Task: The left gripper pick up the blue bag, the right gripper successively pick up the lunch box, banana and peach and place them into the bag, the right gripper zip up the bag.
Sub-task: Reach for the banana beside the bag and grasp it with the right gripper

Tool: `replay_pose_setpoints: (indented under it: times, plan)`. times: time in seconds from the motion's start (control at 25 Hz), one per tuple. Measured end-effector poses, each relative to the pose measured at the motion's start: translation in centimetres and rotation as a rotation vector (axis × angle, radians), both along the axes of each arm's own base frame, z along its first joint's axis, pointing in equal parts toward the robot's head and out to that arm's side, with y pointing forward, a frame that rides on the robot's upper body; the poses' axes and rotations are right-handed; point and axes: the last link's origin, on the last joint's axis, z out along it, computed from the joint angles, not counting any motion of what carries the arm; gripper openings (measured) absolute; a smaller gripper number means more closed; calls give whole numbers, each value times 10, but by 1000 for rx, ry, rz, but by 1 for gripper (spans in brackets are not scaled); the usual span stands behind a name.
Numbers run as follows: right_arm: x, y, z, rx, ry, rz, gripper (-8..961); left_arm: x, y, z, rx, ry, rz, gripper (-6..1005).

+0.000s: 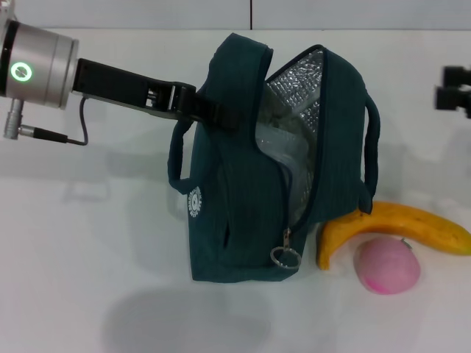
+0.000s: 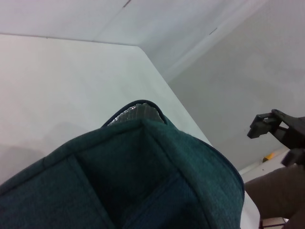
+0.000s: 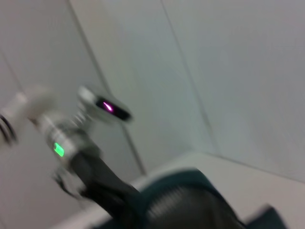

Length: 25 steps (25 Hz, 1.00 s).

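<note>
The blue bag [image 1: 228, 213] stands on the white table with its top unzipped and its silver lining [image 1: 298, 88] showing. My left gripper [image 1: 213, 110] is shut on the bag's upper left rim and holds it up. A pale, clear shape [image 1: 283, 151] lies inside the mouth; it looks like the lunch box. The banana [image 1: 412, 220] lies on the table against the bag's right side, and the peach [image 1: 388, 265] sits just in front of it. My right gripper [image 1: 456, 88] hangs at the far right, above the table and apart from the bag, its fingers apart and holding nothing.
The zipper's metal ring pull [image 1: 285, 257] hangs at the bag's lower front end. White table [image 1: 88, 243] stretches left of and in front of the bag. The left wrist view looks over the bag's fabric [image 2: 143, 181] toward the right gripper [image 2: 276, 131].
</note>
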Motion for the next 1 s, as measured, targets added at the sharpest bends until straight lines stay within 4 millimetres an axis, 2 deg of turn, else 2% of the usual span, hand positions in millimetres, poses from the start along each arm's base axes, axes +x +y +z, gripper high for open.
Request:
replay_pose_setpoints:
  times: [0.16,0.32,0.56,0.76,0.88,1.0]
  plan:
    - [12,-9,18,-16,-82,-115,573,1,3,0,17,2,3,41]
    - [22,-12,19,-103,-185,-224,607,2,6,0,34,4,6,41]
    - [24,-10,-4,-251,-390,-307,658,7,9,-1,40,2,2,41]
    - [17,-2,-26,-261,-626,-321,827,7,12,-1,53,3,6,41]
    - [9,4,-40,-269,-750,-305,824,6,12,-1,57,2,11,41]
    - [0,12,-49,-253,-801,-267,821,8,12,-1,57,-1,8,41]
